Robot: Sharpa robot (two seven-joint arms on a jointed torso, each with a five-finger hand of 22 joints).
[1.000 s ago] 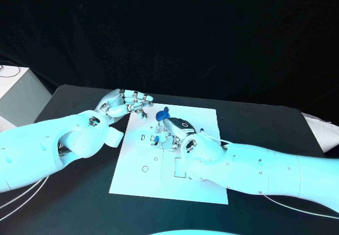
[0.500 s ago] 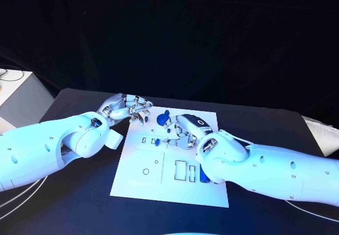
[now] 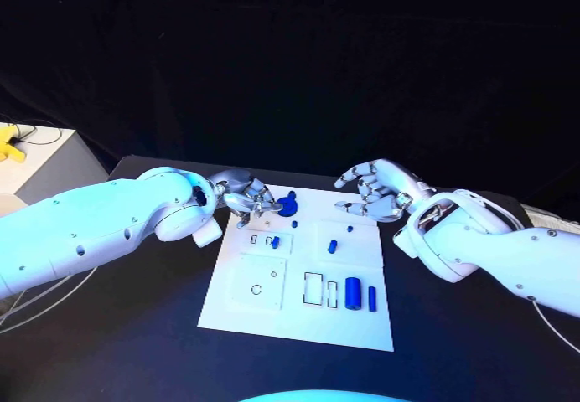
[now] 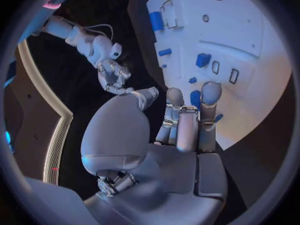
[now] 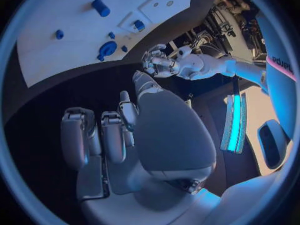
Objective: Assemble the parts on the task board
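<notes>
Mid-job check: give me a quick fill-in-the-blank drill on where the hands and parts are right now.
1. The task board is ____ in colour.
2. The right hand hovers at the board's far right corner, holding ____.
3. The left hand is at the board's far ____ corner.
4. The parts on the board are ____ in colour.

Missing words: white; nothing; left; blue

The right hand (image 5: 119, 135), fingers curled, hangs above the table, apart from the task board (image 5: 75, 30).
</notes>
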